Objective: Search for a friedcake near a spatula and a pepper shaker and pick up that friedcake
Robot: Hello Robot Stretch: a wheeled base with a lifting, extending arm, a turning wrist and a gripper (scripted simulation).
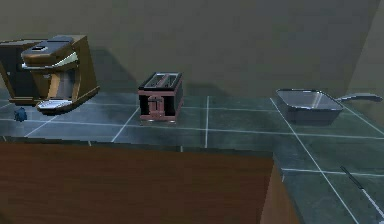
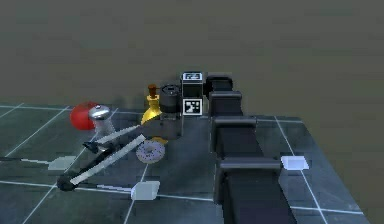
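1. Ahead, in the forward view, I am looking along a dark tiled counter (image 1: 230, 125). A coffee machine (image 1: 50, 70) is standing at the left, a toaster (image 1: 160, 97) near the middle, and a metal pan (image 1: 312, 104) toward the right with its handle pointing right. They are sitting back toward the wall, as kitchen gear usually is, and none of them is matching the task's things.
2. In the arm side view, my arm (image 2: 245, 170) is reaching out over the counter. I am judging that it is extended this way because the task's cluster is lying just off its far end.
3. A small round pale disc (image 2: 152, 150), which I am taking for the friedcake, is lying flat on the counter near my end effector (image 2: 160, 108).
4. The long grey fingers of my gripper are reaching slantwise just beside the disc. A grey-topped shaker (image 2: 100, 118) is standing upright farther out, next to a red round thing (image 2: 82, 116).
5. I cannot tell whether my end effector is gripping anything, because items on the counter are crowding its far end. I also cannot tell whether it is over or touching the disc.
6. I am judging the search as done and the pick-up as not yet done, since the disc is resting on the counter.
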